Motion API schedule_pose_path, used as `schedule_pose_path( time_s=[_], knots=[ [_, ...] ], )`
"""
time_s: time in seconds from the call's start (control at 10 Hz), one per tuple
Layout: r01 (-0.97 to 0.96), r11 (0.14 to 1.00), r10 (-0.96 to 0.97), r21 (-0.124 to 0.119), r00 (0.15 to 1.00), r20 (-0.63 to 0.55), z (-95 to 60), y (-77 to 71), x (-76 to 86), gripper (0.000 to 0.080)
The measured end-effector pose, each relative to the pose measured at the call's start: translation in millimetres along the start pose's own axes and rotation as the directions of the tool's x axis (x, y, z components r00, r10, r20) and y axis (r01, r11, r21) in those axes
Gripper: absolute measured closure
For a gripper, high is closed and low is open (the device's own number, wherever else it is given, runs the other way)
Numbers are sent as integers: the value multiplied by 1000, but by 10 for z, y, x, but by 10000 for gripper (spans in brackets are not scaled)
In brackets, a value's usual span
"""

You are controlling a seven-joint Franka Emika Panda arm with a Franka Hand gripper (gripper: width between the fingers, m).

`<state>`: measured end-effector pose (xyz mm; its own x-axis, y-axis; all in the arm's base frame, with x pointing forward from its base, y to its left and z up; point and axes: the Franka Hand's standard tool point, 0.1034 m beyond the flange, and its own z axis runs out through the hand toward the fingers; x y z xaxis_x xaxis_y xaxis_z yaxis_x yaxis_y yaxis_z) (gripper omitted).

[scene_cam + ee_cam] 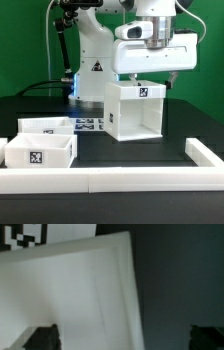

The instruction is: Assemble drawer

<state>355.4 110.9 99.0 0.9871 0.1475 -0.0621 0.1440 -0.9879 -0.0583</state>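
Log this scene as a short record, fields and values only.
housing: upright, open front towards the exterior view
rear tray: on table, exterior view's left, outside housing
front tray: just in front of rear tray, outside housing
gripper: open, above housing, fingers wide apart
marker board: flat, between trays and housing
rail: along front and exterior view's right
progress: no tray inserted yet
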Motion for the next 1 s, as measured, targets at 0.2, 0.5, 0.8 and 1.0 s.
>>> schedule_pose_path(
  time_s=[0.2, 0.5, 0.8, 1.0],
  knots=[
    [0, 1000, 0, 0, 1000, 0, 0, 0, 0, 150],
    [0, 1000, 0, 0, 1000, 0, 0, 0, 0, 269],
    [0, 1000, 0, 0, 1000, 0, 0, 0, 0, 607],
    [0, 1000, 0, 0, 1000, -1, -2, -1, 3, 728]
  ],
)
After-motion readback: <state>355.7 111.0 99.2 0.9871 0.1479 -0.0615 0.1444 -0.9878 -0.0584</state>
